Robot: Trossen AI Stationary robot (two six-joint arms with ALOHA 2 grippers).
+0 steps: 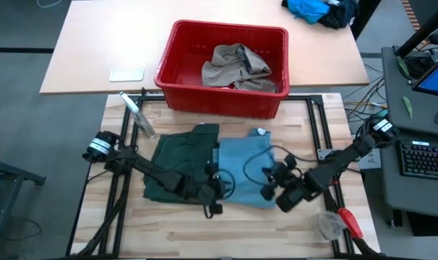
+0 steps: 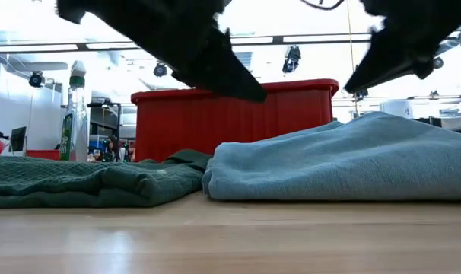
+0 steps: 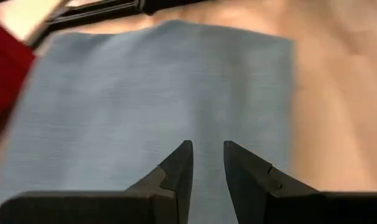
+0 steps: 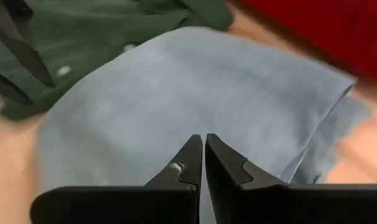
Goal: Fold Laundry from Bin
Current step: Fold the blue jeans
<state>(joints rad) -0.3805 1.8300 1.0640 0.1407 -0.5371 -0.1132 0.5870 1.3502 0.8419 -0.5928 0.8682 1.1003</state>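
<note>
two folded garments are lying side by side on the worktop in front of the red bin: dark green shorts on the left arm's side, light blue denim trousers beside them, edges touching, likely so the finished pieces are stacking up clear of the bin. a khaki-taupe piece is sitting crumpled inside the bin, not yet taken out. left pincer is hovering above the denim near its seam with the shorts, fingers slightly parted, gripping nothing. right pincer is hovering over the denim's other end, fingers pressed together, empty. in the low view both arms are hanging clear above the cloth, so the fold looks done and released; judging next step to be reaching back into the bin. a clear bottle is standing at the worktop's far left corner.
</note>
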